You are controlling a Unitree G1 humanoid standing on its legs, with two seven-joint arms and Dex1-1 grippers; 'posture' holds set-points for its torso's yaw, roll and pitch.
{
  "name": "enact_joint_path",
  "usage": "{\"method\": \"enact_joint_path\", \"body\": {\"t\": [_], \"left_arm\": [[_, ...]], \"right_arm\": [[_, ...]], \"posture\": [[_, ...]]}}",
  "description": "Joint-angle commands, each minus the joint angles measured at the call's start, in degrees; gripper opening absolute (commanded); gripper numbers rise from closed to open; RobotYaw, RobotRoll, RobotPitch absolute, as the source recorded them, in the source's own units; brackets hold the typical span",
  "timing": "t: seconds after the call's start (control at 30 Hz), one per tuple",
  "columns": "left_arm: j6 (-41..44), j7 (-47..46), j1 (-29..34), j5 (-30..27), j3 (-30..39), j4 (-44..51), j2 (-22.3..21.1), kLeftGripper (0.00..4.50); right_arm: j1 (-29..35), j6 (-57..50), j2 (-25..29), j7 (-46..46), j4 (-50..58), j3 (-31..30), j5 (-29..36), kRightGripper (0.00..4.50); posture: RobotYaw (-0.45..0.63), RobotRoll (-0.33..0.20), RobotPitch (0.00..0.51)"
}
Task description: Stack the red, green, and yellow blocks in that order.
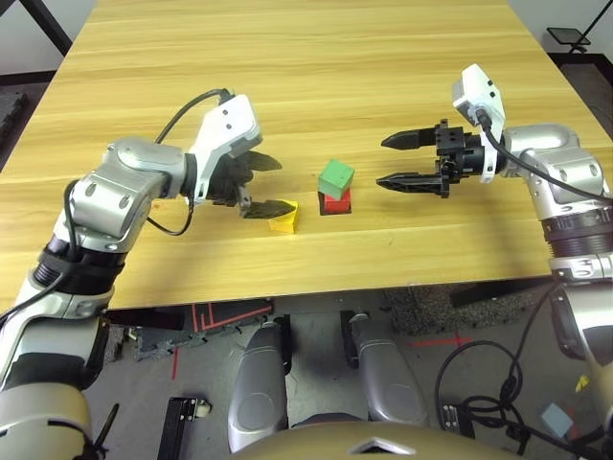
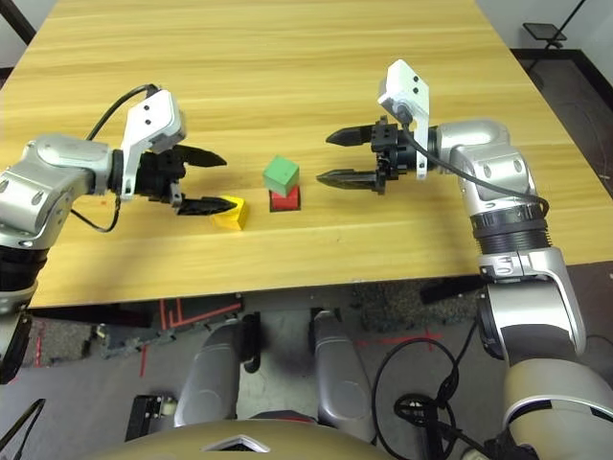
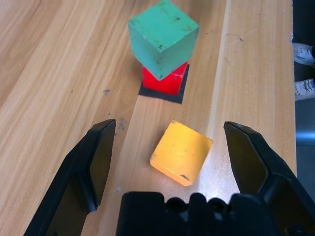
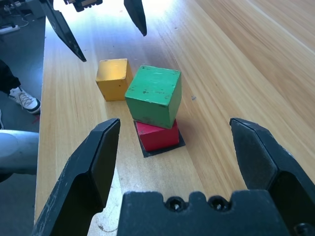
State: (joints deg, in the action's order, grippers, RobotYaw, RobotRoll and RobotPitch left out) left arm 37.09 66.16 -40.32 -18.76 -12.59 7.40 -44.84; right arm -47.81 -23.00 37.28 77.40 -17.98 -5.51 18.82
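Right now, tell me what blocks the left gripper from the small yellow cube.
Nothing visible does. The open left gripper hangs just short of the small yellow cube, bare wooden tabletop between. The green cube sits on the red cube beyond.

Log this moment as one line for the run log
stack: green block on red block | yellow block on table, unstacked | left gripper open over yellow | right gripper open beside stack
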Motion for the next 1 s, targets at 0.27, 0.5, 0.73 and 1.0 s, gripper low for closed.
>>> {"method": "enact_joint_path", "body": {"t": [0.27,0.5,0.73,1.0], "left_arm": [[-6.45,3.34,2.12,0.73,-0.54,-0.95,0.43,4.47],[-11.55,6.08,4.55,2.70,-1.69,-2.90,0.55,4.47],[-16.79,4.46,3.39,6.72,-3.06,-10.32,4.85,4.47],[-23.32,6.43,3.81,9.55,-3.99,-15.34,5.86,4.47]], "right_arm": [[-0.24,0.65,0.25,0.56,-0.34,-0.01,-0.31,4.50],[-0.01,0.40,0.31,0.43,0.26,0.10,-0.14,4.50],[-0.45,0.16,-0.01,0.32,0.37,-0.01,-0.07,4.50],[-0.35,0.02,0.26,0.23,0.65,0.17,-0.07,4.50]], "posture": [[0.24,0.044,0.191],[0.24,0.042,0.192],[0.24,0.036,0.191],[0.23,0.032,0.192]]}}
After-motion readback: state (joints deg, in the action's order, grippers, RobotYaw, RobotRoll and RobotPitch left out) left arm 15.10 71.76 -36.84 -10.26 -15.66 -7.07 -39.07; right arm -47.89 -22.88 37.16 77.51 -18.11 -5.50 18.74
